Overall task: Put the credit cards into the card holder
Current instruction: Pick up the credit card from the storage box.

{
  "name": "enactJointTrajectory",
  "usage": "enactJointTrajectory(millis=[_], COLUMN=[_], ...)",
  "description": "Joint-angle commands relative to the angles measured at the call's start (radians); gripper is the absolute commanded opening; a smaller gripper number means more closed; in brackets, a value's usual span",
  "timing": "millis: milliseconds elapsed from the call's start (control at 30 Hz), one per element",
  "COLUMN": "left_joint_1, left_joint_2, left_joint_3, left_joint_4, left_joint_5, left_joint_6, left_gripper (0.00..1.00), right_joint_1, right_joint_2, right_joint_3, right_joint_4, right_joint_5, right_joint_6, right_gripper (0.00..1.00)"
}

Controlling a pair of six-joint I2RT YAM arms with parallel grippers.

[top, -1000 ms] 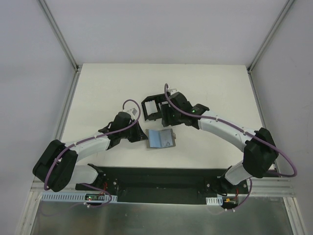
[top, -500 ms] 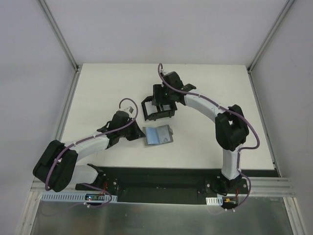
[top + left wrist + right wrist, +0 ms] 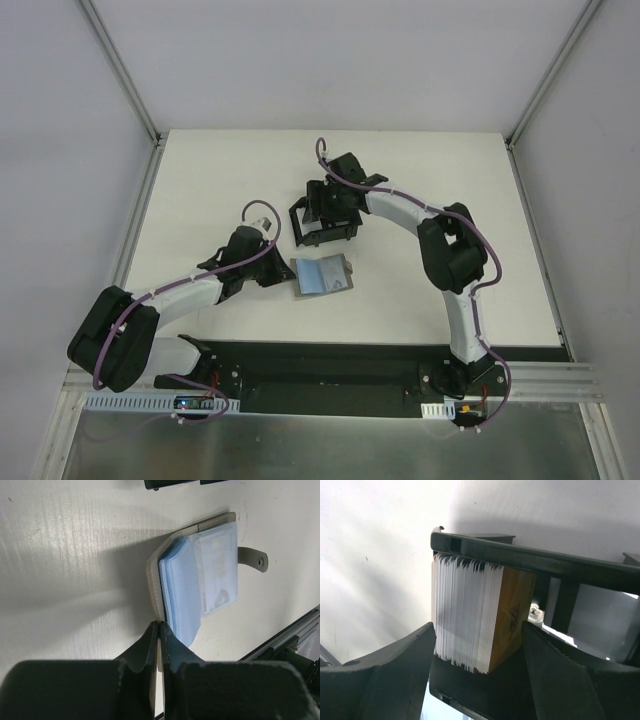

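The grey card holder (image 3: 322, 275) lies open on the white table, pale blue sleeves up. In the left wrist view one whitish card (image 3: 218, 570) sits in a clear sleeve of the card holder (image 3: 182, 595), and its closing tab (image 3: 252, 558) sticks out to the right. My left gripper (image 3: 159, 626) is shut on the edge of the grey cover. The credit cards (image 3: 467, 615) stand as a thick white stack with a gold-yellow one (image 3: 512, 610) in front, in the black tray (image 3: 520, 557). My right gripper (image 3: 479, 630) is open, one finger on each side of that stack.
The black tray (image 3: 300, 232) with dividers stands just behind the card holder, at the middle of the table. My right arm (image 3: 440, 240) arches over from the right. A black base strip (image 3: 330, 365) runs along the near edge.
My right gripper has moved down and to the left over the black tray, and its jaws have widened around the card stack. The left gripper has stayed shut on the card holder.
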Motion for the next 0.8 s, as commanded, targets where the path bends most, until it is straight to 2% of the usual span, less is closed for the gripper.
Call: enactJointTrajectory(millis=[0, 267, 567, 767], left_joint_1=[0.014, 0.017, 0.022, 0.024], left_joint_2=[-0.015, -0.014, -0.009, -0.003], left_joint_3=[-0.011, -0.011, -0.009, -0.006], left_joint_4=[0.002, 0.001, 0.001, -0.001], left_joint_5=[0.01, 0.016, 0.02, 0.028], left_joint_6=[0.021, 0.024, 0.028, 0.033], left_gripper=[0.0, 0.0, 0.0, 0.0], right_joint_1=[-0.013, -0.028, -0.033, -0.037], right_joint_2=[0.01, -0.008, -0.03, -0.035], right_joint_3=[0.041, 0.023, 0.017, 0.014], right_joint_4=[0.054, 0.093, 0.094, 0.083], right_joint_5=[-0.083, -0.14, -0.134, -0.125], right_joint_6=[0.034, 0.051, 0.051, 0.048], right_gripper=[0.71, 0.57, 0.46, 0.35])
